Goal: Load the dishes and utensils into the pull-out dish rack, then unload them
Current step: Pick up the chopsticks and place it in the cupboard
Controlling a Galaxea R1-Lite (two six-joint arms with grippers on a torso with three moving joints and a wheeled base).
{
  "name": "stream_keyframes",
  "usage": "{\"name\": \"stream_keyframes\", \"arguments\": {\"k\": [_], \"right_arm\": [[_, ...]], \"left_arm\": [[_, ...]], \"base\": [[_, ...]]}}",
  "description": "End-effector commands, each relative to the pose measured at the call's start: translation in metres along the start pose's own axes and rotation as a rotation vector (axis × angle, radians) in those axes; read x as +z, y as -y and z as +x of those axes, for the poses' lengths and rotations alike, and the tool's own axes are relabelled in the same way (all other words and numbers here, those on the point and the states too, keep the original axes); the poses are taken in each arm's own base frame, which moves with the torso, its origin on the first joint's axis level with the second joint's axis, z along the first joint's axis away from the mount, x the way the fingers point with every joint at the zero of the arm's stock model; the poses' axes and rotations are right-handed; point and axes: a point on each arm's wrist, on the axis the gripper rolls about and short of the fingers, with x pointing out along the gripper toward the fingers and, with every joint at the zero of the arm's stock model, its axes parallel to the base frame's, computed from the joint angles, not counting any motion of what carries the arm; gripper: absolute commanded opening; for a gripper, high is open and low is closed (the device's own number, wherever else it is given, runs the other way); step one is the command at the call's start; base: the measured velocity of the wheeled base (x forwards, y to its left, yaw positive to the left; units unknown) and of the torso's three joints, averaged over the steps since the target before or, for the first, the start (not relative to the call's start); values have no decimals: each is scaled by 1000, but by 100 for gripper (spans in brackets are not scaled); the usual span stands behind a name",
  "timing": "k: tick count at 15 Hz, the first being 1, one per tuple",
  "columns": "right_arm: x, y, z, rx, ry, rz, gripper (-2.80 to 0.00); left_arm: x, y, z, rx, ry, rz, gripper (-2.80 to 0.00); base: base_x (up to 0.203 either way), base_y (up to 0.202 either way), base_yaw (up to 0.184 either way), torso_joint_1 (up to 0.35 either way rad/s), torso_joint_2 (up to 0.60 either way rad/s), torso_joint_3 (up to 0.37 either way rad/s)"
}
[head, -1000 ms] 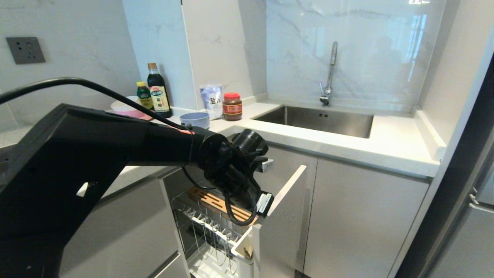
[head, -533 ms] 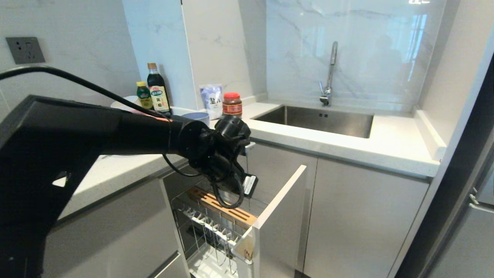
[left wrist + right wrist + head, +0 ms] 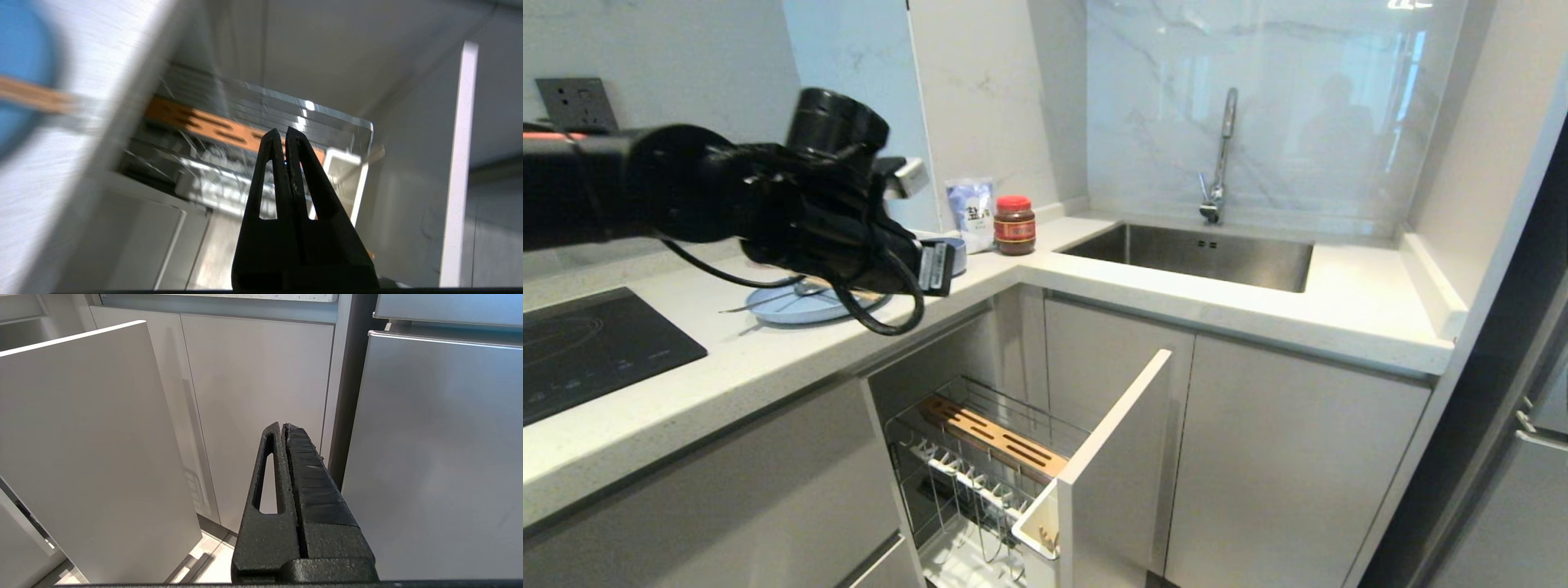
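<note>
The light blue plate lies on the counter at the left, and the silver spoon rests across it. My left arm hangs just above them and partly hides the blue-grey bowl behind it. The left gripper is shut on nothing, above the counter's edge and looking down at the pull-out dish rack. A blurred wooden strip over the plate looks like the chopsticks. The rack stands pulled out, with its wooden strip, white cutlery cup and front panel. My right gripper is shut and empty, low beside that panel.
A salt bag and a red-lidded jar stand in the counter's corner. The sink and tap are to the right. A black hob lies at the left. Closed cabinet doors flank the rack.
My left arm has risen from just over the rack and swung up and to the left, to above the plate on the counter. Its gripper stayed shut. The right arm has not moved.
</note>
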Motion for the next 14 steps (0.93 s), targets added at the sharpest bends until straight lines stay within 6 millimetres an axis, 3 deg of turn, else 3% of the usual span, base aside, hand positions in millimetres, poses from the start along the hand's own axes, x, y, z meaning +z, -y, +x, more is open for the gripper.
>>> {"name": "stream_keyframes", "arguments": {"k": [1, 4, 8, 11, 14], "right_arm": [[-1, 0, 0, 0, 0, 1, -280], [0, 0, 0, 0, 2, 1, -280], [-1, 0, 0, 0, 0, 0, -280], [-1, 0, 0, 0, 1, 0, -280], [-1, 0, 0, 0, 3, 1, -280]], "left_arm": [[12, -23, -79, 40, 173, -50, -280], [-2, -37, -157, 72, 316, -81, -280], [-56, -52, -250, 193, 480, -134, -280], [-102, -51, -300, 286, 590, -161, -280], [-157, -43, -318, 342, 621, -132, -280]], "base": [[0, 0, 0, 0, 0, 0], [0, 0, 0, 0, 0, 0], [0, 0, 0, 0, 0, 0], [0, 0, 0, 0, 0, 0], [0, 0, 0, 0, 0, 0]]}}
